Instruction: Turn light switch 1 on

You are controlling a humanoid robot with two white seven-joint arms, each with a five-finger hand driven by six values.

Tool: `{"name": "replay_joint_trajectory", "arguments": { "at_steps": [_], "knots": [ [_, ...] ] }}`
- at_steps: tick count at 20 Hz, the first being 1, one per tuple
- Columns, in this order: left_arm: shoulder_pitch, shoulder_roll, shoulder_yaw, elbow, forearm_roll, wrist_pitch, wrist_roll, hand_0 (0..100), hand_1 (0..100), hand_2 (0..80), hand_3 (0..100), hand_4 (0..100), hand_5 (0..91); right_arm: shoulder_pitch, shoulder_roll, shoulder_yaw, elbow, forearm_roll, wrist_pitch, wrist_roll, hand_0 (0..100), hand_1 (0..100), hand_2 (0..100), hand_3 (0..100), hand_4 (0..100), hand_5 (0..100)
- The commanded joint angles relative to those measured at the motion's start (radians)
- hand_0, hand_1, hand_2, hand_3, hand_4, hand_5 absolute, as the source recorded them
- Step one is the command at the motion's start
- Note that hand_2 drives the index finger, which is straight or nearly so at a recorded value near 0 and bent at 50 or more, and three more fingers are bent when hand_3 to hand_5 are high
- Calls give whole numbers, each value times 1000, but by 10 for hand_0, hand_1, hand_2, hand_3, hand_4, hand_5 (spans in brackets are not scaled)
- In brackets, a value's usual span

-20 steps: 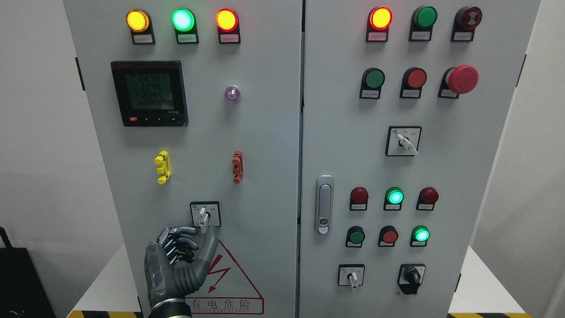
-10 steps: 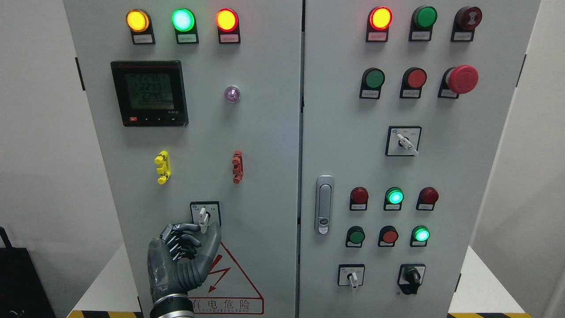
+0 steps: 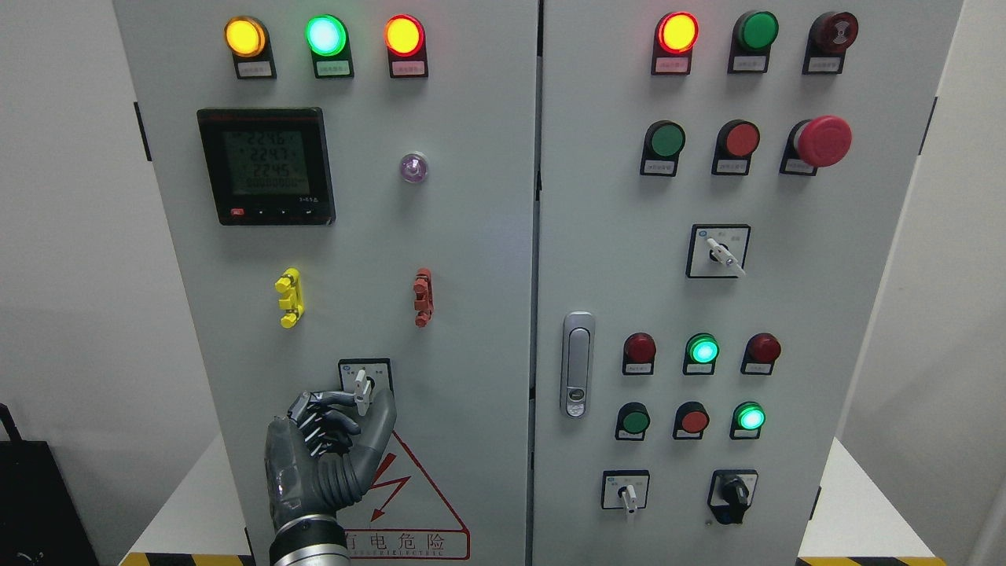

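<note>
The white lever (image 3: 361, 385) of a small rotary switch (image 3: 365, 380) points straight down on the lower part of the left cabinet door. My left hand (image 3: 366, 402), dark grey with fingers, comes up from the bottom edge just below that switch. Its curled index finger (image 3: 334, 398) meets the lever's lower end from the left. The thumb (image 3: 383, 417) stands against it from the right. The other fingers are curled under the index. My right hand is out of view.
Above the switch are a yellow clip (image 3: 288, 297), a red clip (image 3: 423, 296), a digital meter (image 3: 266, 166) and three lit lamps. The right door carries a handle (image 3: 578, 364), push buttons, a red mushroom stop (image 3: 823, 141) and more rotary switches (image 3: 718, 251).
My left hand has risen a little and shifted right, bringing index finger and thumb up around the lever's lower end. The lever still points down.
</note>
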State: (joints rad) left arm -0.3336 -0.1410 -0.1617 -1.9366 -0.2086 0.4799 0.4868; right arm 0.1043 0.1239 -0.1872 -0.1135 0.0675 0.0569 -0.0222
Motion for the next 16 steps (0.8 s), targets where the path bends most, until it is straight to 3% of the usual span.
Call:
{"name": "replay_joint_trajectory", "arguments": {
  "at_steps": [1, 16],
  "knots": [
    [-5, -2, 1, -1, 0, 5, -1, 113, 709, 565, 860, 874, 743, 0, 0, 0, 0, 0, 0, 1, 0, 0, 0, 0, 0, 0],
    [-5, -2, 1, -1, 0, 6, -1, 161, 687, 586, 874, 883, 754, 0, 0, -1, 0, 0, 1, 1, 0, 0, 0, 0, 0, 0]
  ]
}}
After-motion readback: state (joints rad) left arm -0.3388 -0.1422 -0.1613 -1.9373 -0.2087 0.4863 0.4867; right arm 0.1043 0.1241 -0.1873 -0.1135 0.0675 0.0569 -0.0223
